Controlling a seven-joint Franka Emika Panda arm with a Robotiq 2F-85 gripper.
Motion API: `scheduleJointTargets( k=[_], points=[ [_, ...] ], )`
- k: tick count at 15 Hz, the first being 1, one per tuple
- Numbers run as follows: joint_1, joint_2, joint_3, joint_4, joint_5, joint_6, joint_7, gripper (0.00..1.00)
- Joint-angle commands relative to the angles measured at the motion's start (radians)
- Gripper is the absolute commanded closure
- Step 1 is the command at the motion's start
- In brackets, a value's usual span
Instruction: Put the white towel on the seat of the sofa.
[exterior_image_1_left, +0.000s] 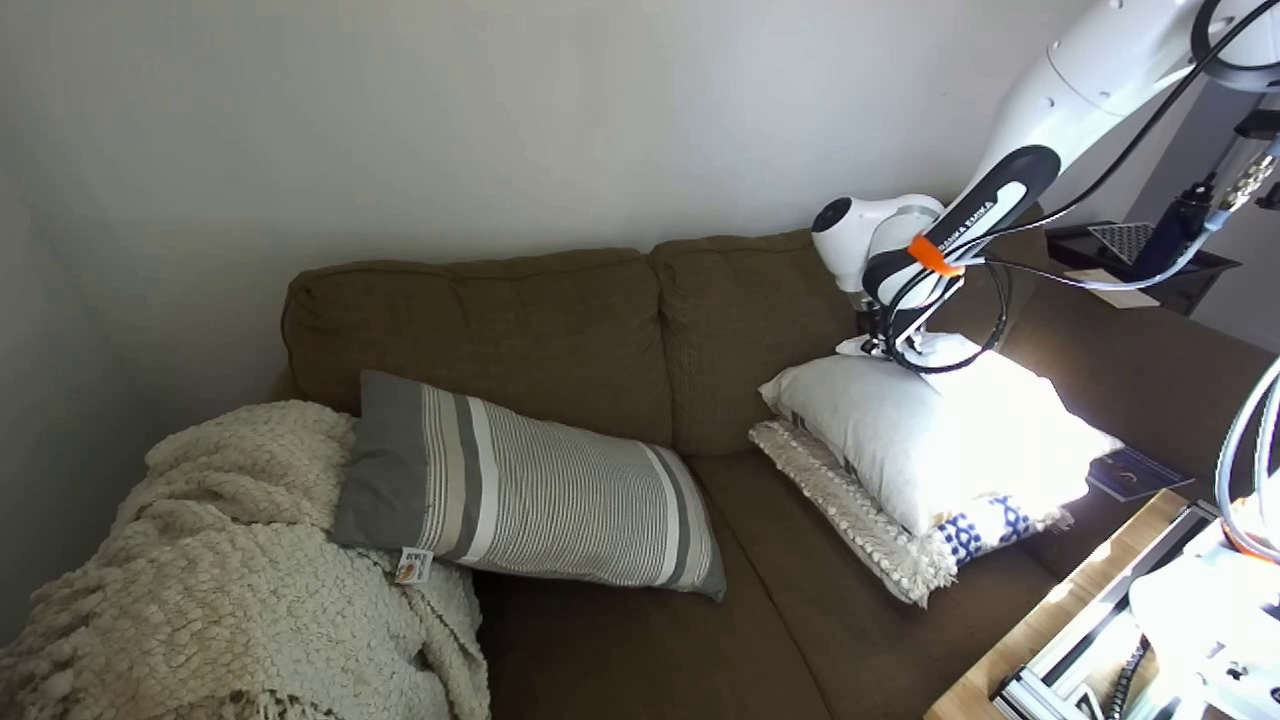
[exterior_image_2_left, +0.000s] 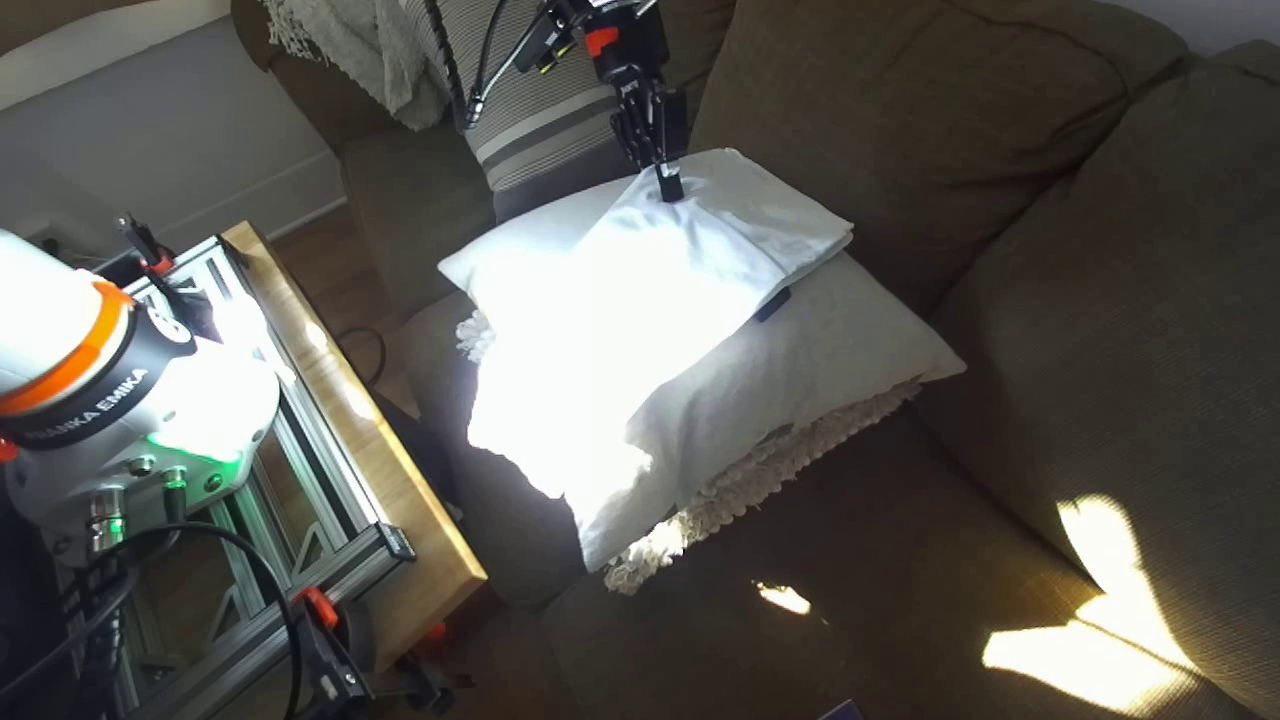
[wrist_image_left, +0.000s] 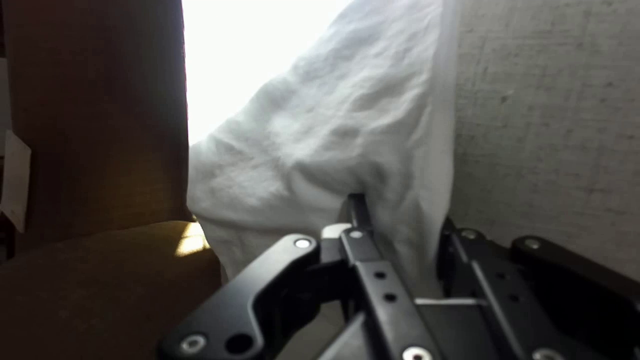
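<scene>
My gripper straddles the edge of the towel, its jaws apart, one against the cloth and the other right at the edge, near the white pillow; whether that one reaches beneath the cloth I cannot tell. The towel lies on that pillow, up on the sofa, not yet on the seat itself. I take the step in hand to be the grasp, not yet made. Next I should draw the jaws together on cloth alone, leaving the pillow out, then lift and lower the towel onto the seat.
</scene>
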Motion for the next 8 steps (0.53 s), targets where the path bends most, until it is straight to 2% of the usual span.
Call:
scheduleJointTargets(
  k=[1, 4, 8],
  points=[
    [0.007, -0.08, -0.027, -0.056, 0.019, 0.013, 0.013, 0.95],
    [-0.01, -0.2, -0.061, -0.124, -0.013, 0.035, 0.066, 1.0],
    [-0.068, -0.361, -0.136, -0.193, -0.076, 0.01, 0.132, 0.99]
  ],
)
